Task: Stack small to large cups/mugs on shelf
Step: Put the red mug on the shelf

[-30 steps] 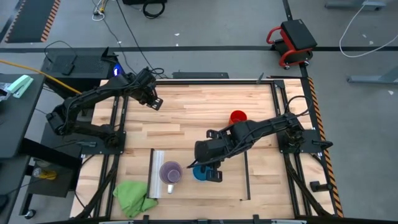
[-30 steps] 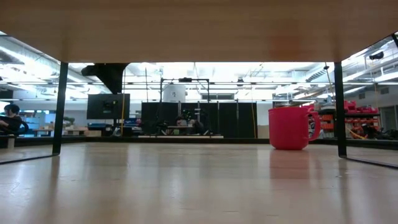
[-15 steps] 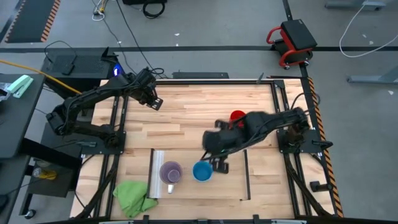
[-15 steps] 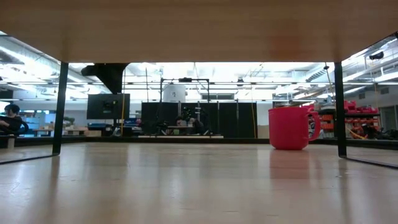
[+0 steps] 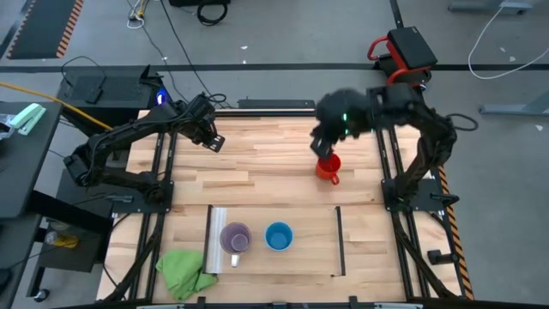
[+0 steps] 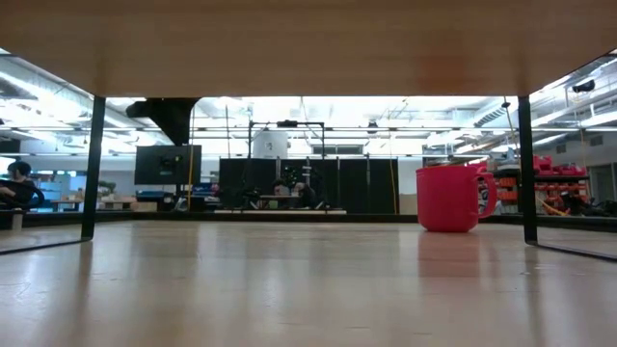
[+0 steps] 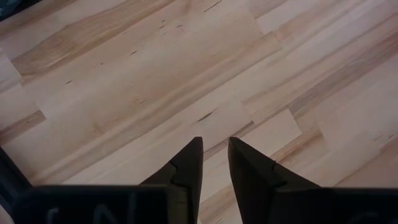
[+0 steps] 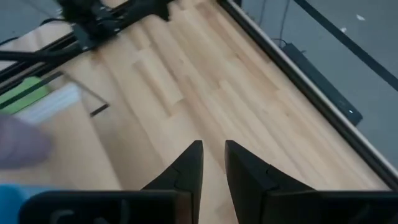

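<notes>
- A grey workshop floor with cables surrounds a light-wood surface (image 5: 257, 163) set in a dark metal frame; in the low view, monitors, racks and bright ceiling lights fill the room behind, and a person (image 6: 14, 183) sits far off at the picture's left edge.
- The shelf (image 5: 309, 257), a flat pale panel with a silvery strip on one short edge and a thin dark strip on the other, lies at the near side of the surface.
- On the shelf the purple mug (image 5: 235, 238) stands upright just beside the silvery strip, and the blue mug (image 5: 278, 235) stands upright close beside it, not touching.
- A green cloth (image 5: 184, 273) lies crumpled off the shelf's corner nearest the purple mug.
- The red mug (image 5: 329, 166) stands upright on the bare surface, well apart from the shelf, toward the far right part; in the low view its handle points to the picture's right.
- The right gripper (image 8: 211, 163) is above the far side of the surface, close to the red mug, its fingers a narrow gap apart and grasping nothing.
- The left gripper (image 7: 214, 163) waits over the far left part of the surface, its fingers likewise slightly parted and empty above bare wood.
</notes>
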Robot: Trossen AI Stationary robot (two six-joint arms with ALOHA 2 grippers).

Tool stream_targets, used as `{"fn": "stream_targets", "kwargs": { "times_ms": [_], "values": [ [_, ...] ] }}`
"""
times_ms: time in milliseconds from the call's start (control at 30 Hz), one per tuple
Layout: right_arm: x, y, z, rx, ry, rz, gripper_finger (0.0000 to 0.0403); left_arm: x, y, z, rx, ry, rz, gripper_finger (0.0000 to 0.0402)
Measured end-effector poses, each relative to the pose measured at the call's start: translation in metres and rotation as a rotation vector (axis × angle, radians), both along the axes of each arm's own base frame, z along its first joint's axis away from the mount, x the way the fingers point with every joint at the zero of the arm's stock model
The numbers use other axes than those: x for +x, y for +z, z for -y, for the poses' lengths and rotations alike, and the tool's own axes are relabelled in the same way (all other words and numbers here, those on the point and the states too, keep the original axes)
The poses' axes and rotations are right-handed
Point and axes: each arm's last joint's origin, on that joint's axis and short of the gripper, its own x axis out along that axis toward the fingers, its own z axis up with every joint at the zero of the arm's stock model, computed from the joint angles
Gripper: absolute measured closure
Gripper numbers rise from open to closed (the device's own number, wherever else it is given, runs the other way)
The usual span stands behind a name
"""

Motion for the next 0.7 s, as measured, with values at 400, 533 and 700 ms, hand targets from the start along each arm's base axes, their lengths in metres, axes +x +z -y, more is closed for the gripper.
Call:
{"fn": "stream_targets", "kwargs": {
  "times_ms": [400,533,700],
  "values": [
    [-0.027,-0.010,0.108,0.077,-0.146,-0.052,0.0328,0.000,0.000,0.000,0.001,0.000,0.000,0.0314],
    [-0.050,-0.030,0.121,0.141,-0.198,-0.127,0.0328,0.000,0.000,0.000,0.000,0.000,0.000,0.0320],
    [-0.088,-0.074,0.107,0.237,-0.264,-0.268,0.0328,0.000,0.000,0.000,0.001,0.002,0.002,0.0320]
  ]
}}
